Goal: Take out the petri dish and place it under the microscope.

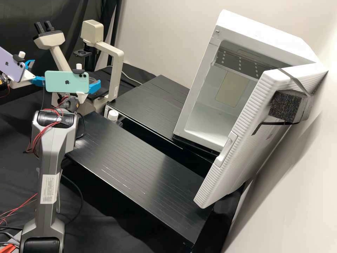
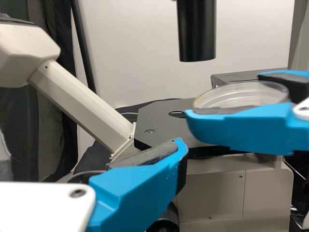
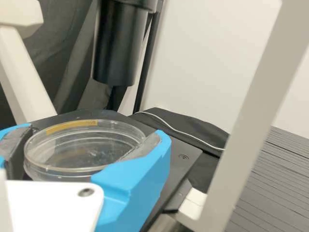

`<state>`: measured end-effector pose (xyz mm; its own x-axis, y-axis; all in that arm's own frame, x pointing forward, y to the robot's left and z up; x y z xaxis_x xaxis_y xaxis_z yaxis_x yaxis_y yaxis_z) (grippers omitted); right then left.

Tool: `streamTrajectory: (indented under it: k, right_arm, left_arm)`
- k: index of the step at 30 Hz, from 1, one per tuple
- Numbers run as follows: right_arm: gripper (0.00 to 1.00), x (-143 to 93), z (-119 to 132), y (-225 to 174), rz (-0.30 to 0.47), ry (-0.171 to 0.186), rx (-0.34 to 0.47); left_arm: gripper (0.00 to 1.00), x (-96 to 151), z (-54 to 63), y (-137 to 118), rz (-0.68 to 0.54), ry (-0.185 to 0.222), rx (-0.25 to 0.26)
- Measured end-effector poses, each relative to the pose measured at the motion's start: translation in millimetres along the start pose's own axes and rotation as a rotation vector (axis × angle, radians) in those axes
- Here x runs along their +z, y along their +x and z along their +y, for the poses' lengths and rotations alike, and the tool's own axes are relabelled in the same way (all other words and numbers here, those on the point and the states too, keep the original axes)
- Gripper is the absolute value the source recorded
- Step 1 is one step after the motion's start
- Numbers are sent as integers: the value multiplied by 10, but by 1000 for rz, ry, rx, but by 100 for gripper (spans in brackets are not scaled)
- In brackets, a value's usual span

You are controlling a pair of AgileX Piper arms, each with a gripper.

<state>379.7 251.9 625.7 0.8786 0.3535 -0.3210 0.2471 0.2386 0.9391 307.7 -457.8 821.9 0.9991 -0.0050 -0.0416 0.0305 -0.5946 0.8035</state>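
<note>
The left gripper (image 1: pixel 39 71) hangs level near the microscope (image 1: pixel 53 40), its fingers apart with nothing between them. Right of it, the right arm (image 1: pixel 52 147) rises, bends, and puts the right gripper (image 1: pixel 96 86) at the stage (image 2: pixel 164 113), clamped on the dish (image 3: pixel 87 150) by its sides. The dish lies about flat over the stage; whether they touch, I cannot tell. Air separates it from the tube (image 3: pixel 119 43) higher up; the pale upright (image 3: pixel 256 111) stands near, a gap between. Dish clear, round, shallow; stage matt black; pads dull grey; platform (image 1: pixel 133 154) finely grooved.
</note>
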Motion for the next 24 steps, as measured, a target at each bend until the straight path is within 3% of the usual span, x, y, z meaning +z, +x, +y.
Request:
streamTrajectory:
  k: [10, 17, 24]
  right_arm:
    - [0, 164, 1, 244, -26, 4, 10]
    - [0, 177, -25, 354, -17, 26, 27]
    - [0, 180, -66, 424, -13, 6, 34]
  left_arm:
    - [100, 0, 0, 0, 0, 0, 0]
    - [100, 0, 0, 0, 0, 0, 0]
    - [100, 0, 0, 0, 0, 0, 0]
